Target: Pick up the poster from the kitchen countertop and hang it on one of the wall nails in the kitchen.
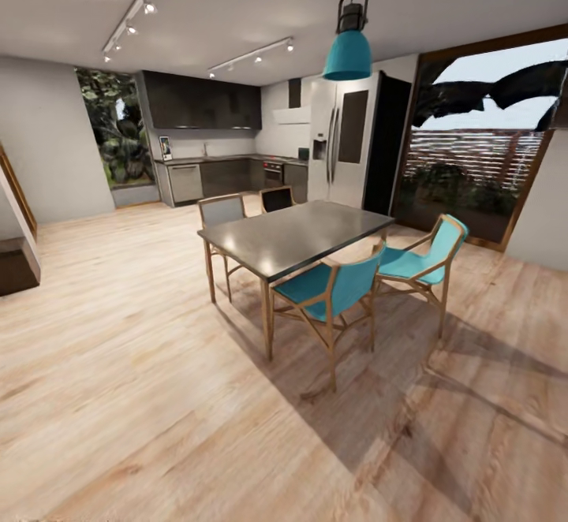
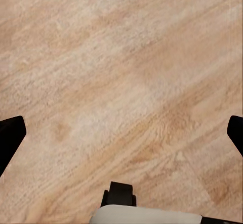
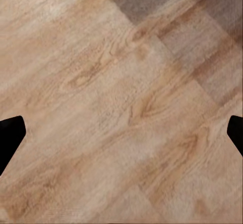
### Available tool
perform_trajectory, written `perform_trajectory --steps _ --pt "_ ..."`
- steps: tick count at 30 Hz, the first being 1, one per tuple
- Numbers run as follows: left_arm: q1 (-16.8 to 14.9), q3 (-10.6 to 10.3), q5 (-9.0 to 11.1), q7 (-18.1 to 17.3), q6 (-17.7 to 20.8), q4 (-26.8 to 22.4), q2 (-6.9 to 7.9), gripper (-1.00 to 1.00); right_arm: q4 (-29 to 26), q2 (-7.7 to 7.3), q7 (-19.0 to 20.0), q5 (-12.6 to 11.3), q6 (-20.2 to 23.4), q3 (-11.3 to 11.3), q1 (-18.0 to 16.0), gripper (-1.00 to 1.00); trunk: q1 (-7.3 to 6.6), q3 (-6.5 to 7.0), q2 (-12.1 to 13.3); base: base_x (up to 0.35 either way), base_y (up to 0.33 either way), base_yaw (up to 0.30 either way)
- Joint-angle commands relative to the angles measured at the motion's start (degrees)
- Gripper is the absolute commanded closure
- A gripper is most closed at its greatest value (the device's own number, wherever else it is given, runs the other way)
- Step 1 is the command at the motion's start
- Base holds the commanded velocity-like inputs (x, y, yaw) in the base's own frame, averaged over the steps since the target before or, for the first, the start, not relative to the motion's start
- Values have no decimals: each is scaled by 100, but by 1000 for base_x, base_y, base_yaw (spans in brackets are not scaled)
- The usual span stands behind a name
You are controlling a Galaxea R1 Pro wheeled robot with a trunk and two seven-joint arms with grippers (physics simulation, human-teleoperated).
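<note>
Far across the room, the kitchen countertop (image 1: 233, 158) tops dark grey cabinets along the back wall. A small upright poster (image 1: 165, 147) with a white border stands at the countertop's left end, too far off for its art to be read. My left gripper (image 2: 121, 133) hangs open over the wooden floor, its black fingertips (image 2: 10, 135) spread to the frame's edges. My right gripper (image 3: 121, 133) is open too, fingertips (image 3: 10, 133) wide apart above bare floorboards. Nothing is held in either one.
A dark-topped dining table (image 1: 296, 234) with teal chairs (image 1: 331, 289) (image 1: 426, 258) stands in the middle of the room. A teal pendant lamp (image 1: 348, 53) hangs above it. A steel fridge (image 1: 339, 143) is at the kitchen's right. Open wooden floor (image 1: 118, 285) runs along the left toward the kitchen.
</note>
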Motion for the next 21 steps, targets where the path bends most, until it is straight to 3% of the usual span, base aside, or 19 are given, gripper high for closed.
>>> perform_trajectory --steps 1,15,21 --pt "1 5 1 2 -7 -5 -2 -100 4 -3 -5 11 -16 20 -4 -100 2 -7 -2 222 307 267" --pt "1 6 1 2 -7 -4 -2 -100 7 -5 -1 6 -13 20 -4 -100 2 -47 -2 222 307 264" --pt "1 6 1 2 -7 -5 -2 -100 29 -27 18 7 -8 23 -4 -100 2 -53 -2 222 307 87"
